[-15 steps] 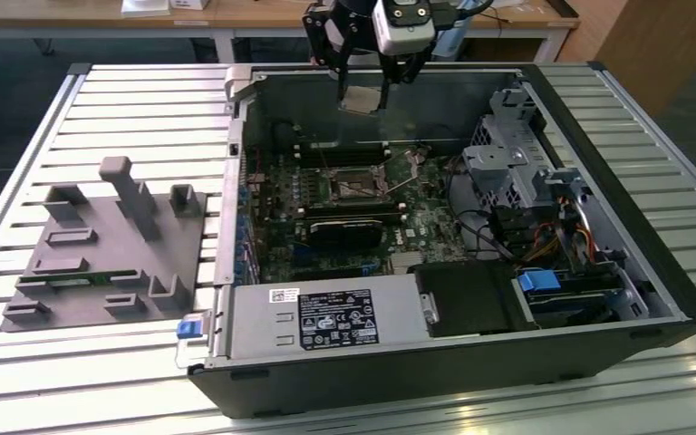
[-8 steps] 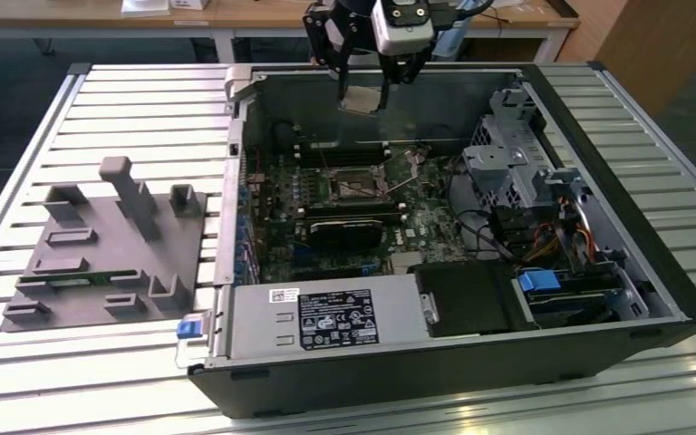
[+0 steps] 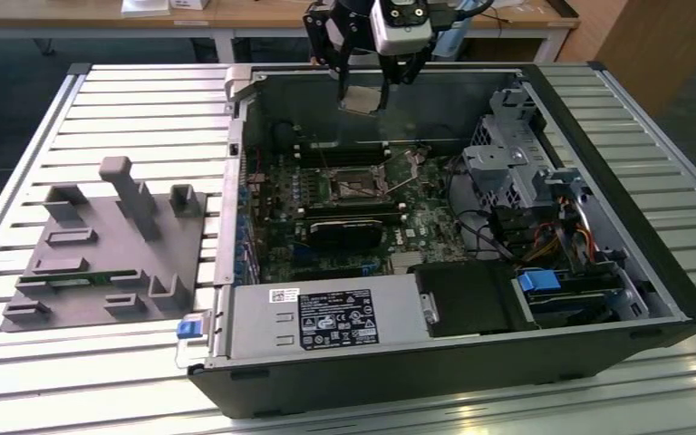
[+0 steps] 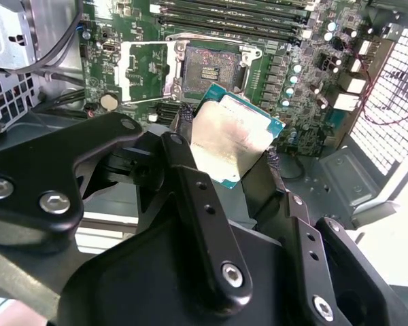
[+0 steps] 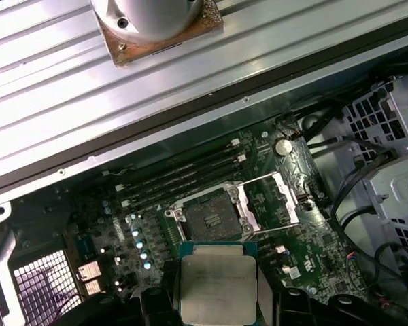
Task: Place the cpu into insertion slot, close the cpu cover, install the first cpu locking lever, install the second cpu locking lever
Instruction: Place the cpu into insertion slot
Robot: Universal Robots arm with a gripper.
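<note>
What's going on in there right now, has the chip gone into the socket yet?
Not yet. The gripper is shut on the cpu and holds it in the air over the open computer case. In both wrist views the insertion slot on the motherboard sits bare, with the cpu cover swung open beside it. Nothing is seated, and the cover is not closed.
</note>
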